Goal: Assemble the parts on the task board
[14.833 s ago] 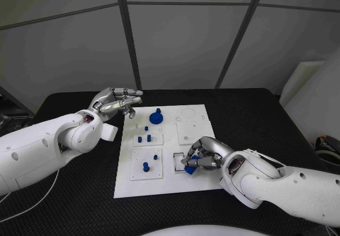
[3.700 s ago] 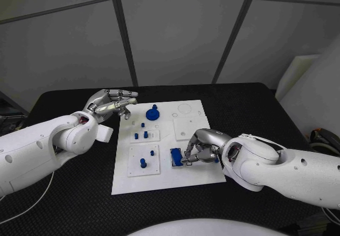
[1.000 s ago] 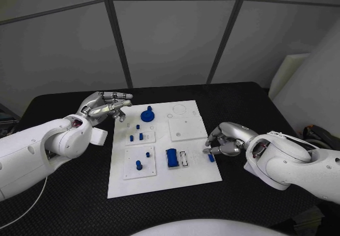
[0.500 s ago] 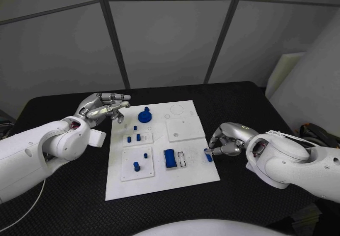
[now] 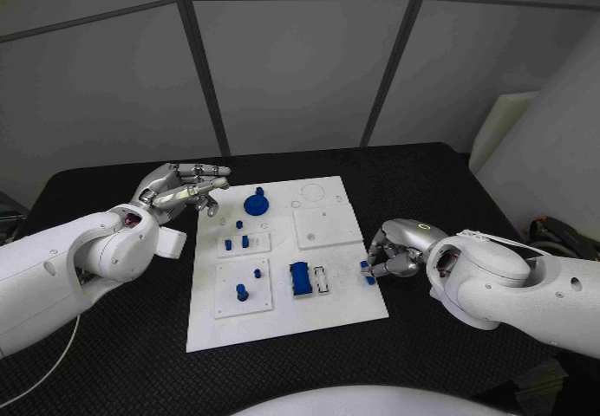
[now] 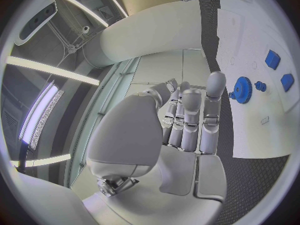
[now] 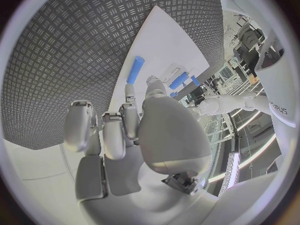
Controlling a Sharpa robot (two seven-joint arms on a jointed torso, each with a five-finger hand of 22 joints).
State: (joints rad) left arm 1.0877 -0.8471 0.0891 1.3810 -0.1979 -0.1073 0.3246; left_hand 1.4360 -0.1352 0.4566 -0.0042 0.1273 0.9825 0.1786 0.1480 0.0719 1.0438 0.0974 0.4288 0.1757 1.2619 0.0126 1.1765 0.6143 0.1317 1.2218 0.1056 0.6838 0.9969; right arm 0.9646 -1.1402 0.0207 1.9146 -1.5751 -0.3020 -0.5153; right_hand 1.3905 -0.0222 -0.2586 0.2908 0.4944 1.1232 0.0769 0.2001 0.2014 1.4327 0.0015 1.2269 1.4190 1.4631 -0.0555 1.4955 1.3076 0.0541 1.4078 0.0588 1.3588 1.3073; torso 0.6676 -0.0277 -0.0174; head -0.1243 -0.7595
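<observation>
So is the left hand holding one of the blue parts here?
No, the left hand hovers beside the task board with nothing in its fingers.

Head view: high, looking down and forward over the black table (image 5: 113,364), white task board (image 5: 353,299) central. Left wrist view: close behind the silver left hand (image 6: 187,120), facing the board's far end (image 6: 250,40). Right wrist view: close behind the silver right hand (image 7: 125,130), facing the board's edge (image 7: 162,40). All three share the board.

Task board (image 5: 337,299) mid-table, left hand (image 5: 185,187) and right hand (image 5: 390,251) flanking
</observation>
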